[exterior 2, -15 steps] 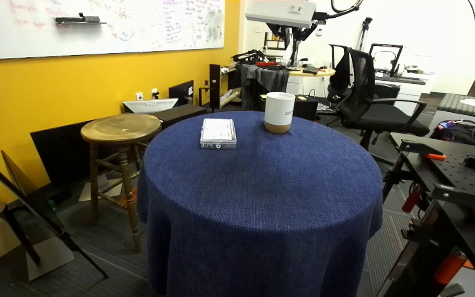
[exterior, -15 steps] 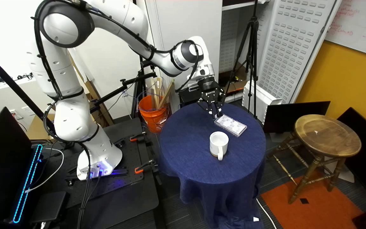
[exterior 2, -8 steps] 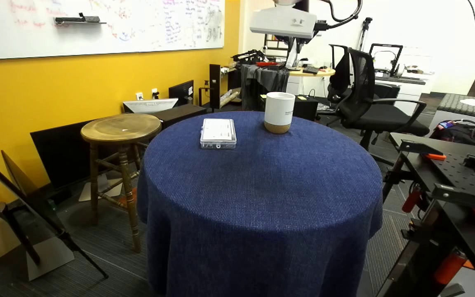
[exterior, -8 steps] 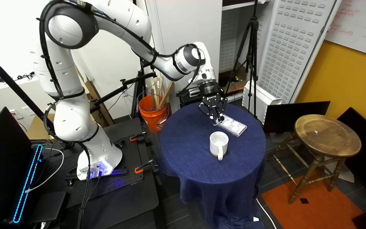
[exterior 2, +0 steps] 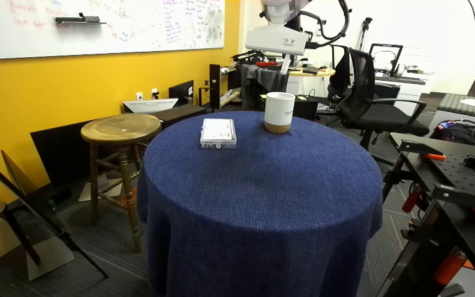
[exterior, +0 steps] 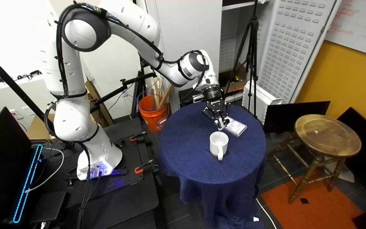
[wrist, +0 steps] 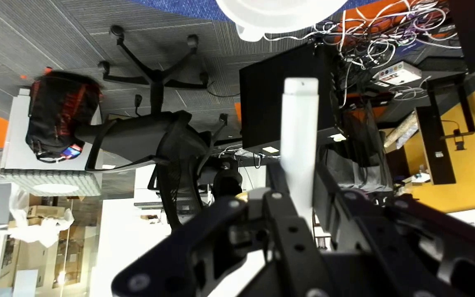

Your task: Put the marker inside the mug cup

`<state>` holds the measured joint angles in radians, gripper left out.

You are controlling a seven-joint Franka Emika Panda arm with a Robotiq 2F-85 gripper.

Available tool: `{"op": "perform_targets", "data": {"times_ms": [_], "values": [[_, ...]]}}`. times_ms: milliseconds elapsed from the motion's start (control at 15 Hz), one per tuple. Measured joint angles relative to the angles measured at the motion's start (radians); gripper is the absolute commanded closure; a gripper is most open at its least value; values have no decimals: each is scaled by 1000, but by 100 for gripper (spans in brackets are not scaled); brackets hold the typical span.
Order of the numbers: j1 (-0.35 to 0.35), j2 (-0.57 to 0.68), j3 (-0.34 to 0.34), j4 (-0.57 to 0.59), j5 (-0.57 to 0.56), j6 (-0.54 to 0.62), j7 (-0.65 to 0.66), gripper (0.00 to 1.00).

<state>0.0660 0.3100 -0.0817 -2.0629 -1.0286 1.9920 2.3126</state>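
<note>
In the wrist view the gripper [wrist: 300, 177] was clamped on the marker [wrist: 299, 136], whose pale shaft stood between the two fingers and jutted well past their tips. The mug cup [wrist: 283, 14], cut off by the picture's edge, lay beyond the marker's free end, with a gap showing between them

In an exterior view the gripper hung tilted above the table [exterior: 186, 149]. The mug cup [exterior: 214, 148] stood upright below the gripper and a little ahead of it, its handle on the side facing away and no marker showing in its mouth. A flat clear case [exterior: 237, 128] lay lower than the gripper and to one side, partly hidden by it

In an exterior view a white wrist housing [exterior 2: 276, 40] hid the gripper, but the marker [exterior 2: 285, 64] showed beneath, slightly tilted, its lower end clear above the rim of the mug cup

The step in hand looked to be the carry: the grasp was made, the release not yet due. The next move seemed to call for a short shift ahead of the gripper until the marker's end was over the mouth, a straighter tilt to spare the near rim, then lowering, and letting go only once that end was inside
</note>
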Motion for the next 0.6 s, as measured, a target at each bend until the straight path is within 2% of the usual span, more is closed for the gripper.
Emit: {"op": "perform_targets", "data": {"times_ms": [600], "values": [[0,105,0,53,-10,-2,9,95]]}}
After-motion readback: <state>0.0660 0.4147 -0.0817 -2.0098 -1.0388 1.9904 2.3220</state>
